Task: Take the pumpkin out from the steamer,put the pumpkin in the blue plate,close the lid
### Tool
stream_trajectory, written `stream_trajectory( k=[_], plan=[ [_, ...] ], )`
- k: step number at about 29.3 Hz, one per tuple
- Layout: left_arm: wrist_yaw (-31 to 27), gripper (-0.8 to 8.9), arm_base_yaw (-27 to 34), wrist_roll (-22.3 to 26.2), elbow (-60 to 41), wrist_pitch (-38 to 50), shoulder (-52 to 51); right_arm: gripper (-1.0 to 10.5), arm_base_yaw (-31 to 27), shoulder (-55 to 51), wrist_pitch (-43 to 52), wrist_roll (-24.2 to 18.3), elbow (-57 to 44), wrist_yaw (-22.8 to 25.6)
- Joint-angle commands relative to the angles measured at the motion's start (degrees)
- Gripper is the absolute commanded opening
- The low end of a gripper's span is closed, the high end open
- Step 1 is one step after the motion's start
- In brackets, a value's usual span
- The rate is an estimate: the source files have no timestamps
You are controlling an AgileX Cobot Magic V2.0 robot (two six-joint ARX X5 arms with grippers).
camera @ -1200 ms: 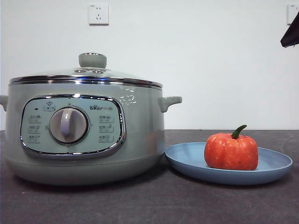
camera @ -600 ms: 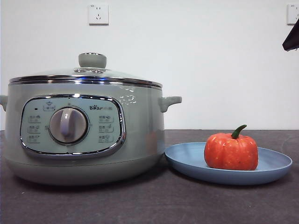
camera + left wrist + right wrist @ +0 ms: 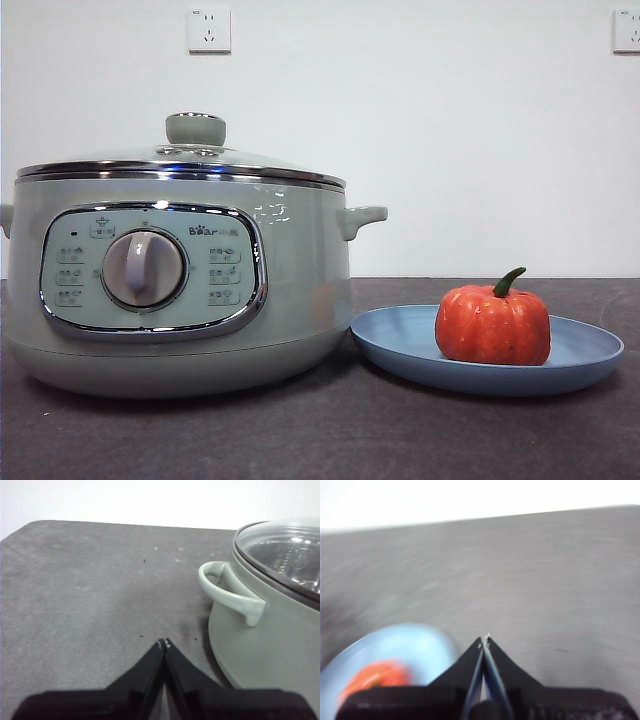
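The orange-red pumpkin (image 3: 492,325) with a green stem sits in the blue plate (image 3: 395,340) at the right of the front view. The sage-green steamer (image 3: 180,280) stands at the left with the glass lid (image 3: 180,160) seated on its rim, knob up. My left gripper (image 3: 164,642) is shut and empty, low over the table beside the steamer's side handle (image 3: 230,592). My right gripper (image 3: 485,639) is shut and empty above the table, with the plate (image 3: 415,645) and pumpkin (image 3: 372,677) blurred to one side. Neither gripper shows in the front view.
The dark grey table (image 3: 330,430) runs across the front. A white wall behind carries two sockets (image 3: 208,30). In the left wrist view the table's bare far part (image 3: 90,570) lies beside the steamer.
The black arm tip at the top right corner of the front view has moved out of the picture. The steamer, lid, plate and pumpkin have not moved.
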Motion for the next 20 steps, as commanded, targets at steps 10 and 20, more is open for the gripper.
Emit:
stream_trajectory(
  k=[10, 20],
  plan=[
    [0.0, -0.03, 0.17, -0.35, -0.85, 0.07, -0.09, 0.0, -11.13, -16.31, 16.04, -4.9, -21.38, -13.68],
    [0.0, -0.03, 0.17, -0.35, -0.85, 0.09, -0.09, 0.0, -11.08, -18.21, 15.34, -7.85, -25.94, -18.05]
  ],
)
